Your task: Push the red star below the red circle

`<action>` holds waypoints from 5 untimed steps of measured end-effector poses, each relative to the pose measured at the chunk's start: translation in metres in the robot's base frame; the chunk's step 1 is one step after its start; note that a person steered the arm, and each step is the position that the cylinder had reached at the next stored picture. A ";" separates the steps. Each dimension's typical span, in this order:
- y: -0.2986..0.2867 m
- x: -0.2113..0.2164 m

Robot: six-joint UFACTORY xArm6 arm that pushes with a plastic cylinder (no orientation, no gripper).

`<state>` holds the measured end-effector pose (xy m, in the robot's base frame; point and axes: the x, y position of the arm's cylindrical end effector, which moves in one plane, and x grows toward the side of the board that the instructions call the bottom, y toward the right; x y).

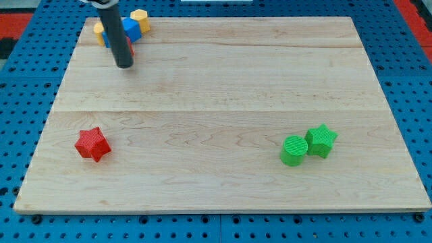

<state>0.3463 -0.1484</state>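
Note:
The red star [92, 144] lies near the board's lower left. My tip [124, 65] is at the view's upper left, far above the star. It stands right at a cluster of blocks. A sliver of a red block [131, 49], likely the red circle, shows just behind the rod, mostly hidden by it. A blue block [129, 30] sits above it, a yellow block [140, 18] at the cluster's top right, and another yellow block [98, 29] at its left.
A green circle [293, 150] and a green star [321, 140] touch each other at the lower right. The wooden board [223, 101] rests on a blue pegboard surface; its left edge is close to the red star.

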 end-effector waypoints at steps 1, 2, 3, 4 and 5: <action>0.071 0.063; 0.077 0.169; 0.051 0.248; 0.023 0.229; -0.005 0.224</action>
<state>0.5702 -0.1532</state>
